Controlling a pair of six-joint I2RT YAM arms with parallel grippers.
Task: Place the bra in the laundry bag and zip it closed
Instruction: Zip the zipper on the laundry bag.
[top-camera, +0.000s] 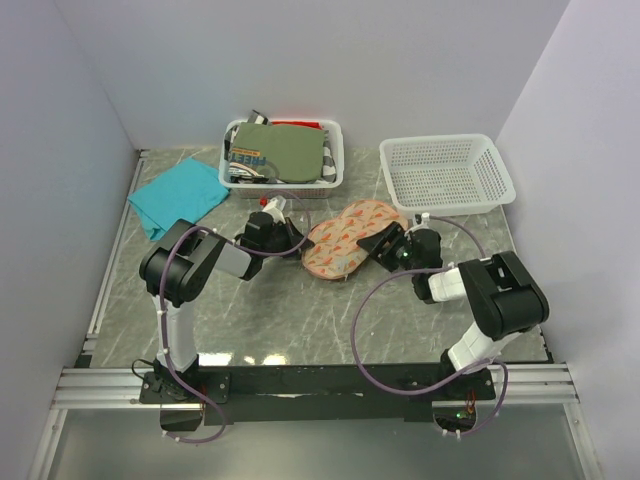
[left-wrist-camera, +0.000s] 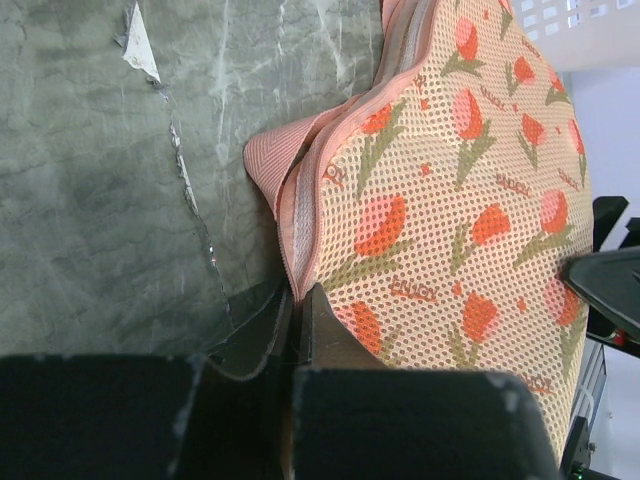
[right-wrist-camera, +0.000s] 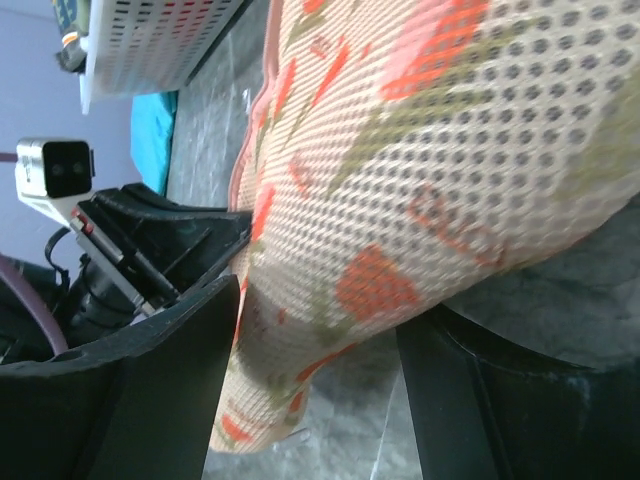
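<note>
L gripper (left-wrist-camera: 298, 310) tight on laundry bag (top-camera: 345, 238) edge seam, R gripper (top-camera: 380, 243) open around opp. lobe; open table (top-camera: 300, 320) nearside.

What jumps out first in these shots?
A tulip-print mesh laundry bag lies mid-table, with both arms on it: the left gripper pinched shut on its edge seam, the right gripper closing around its other end with wide jaws. Behind stand a clothes-filled basket and a white mesh basket.
</note>
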